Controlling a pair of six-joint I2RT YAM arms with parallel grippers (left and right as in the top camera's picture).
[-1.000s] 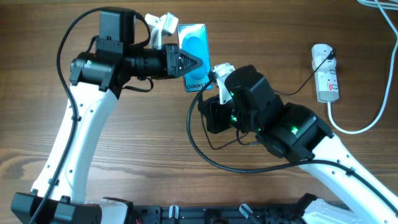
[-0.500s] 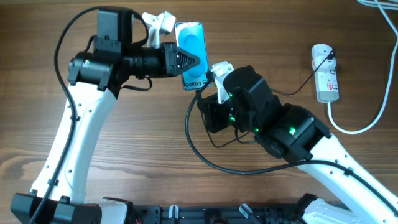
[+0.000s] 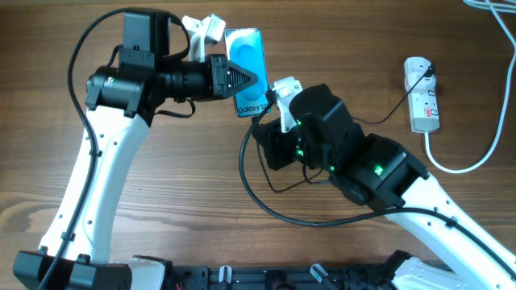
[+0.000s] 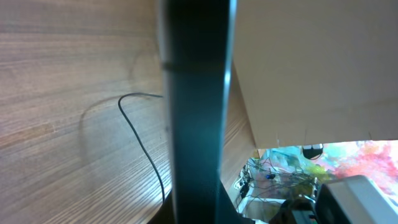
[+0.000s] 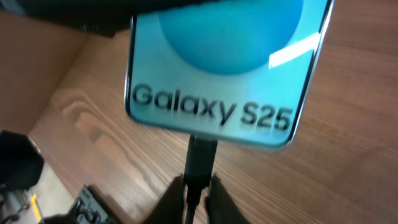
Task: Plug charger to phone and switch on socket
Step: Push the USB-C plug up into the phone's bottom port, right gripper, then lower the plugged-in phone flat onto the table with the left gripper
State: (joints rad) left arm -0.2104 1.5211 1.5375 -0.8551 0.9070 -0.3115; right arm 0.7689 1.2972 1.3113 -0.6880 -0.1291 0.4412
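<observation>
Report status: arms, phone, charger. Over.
Left fingers shut on phone. Right fingers flank charger plug at phone's bottom edge, grip unclear. Socket untouched, nothing blocking.

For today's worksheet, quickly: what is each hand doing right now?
Left hand: closed, holding the phone.
Right hand: around the charger plug; grip cannot be told.

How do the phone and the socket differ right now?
The phone is gripped in the left hand; the socket lies free, far to the right. The phone's screen glows turquoise; the socket is white with red marks. Shared: the black charger meets both, its plug at the phone's bottom edge and its far end at the socket.
</observation>
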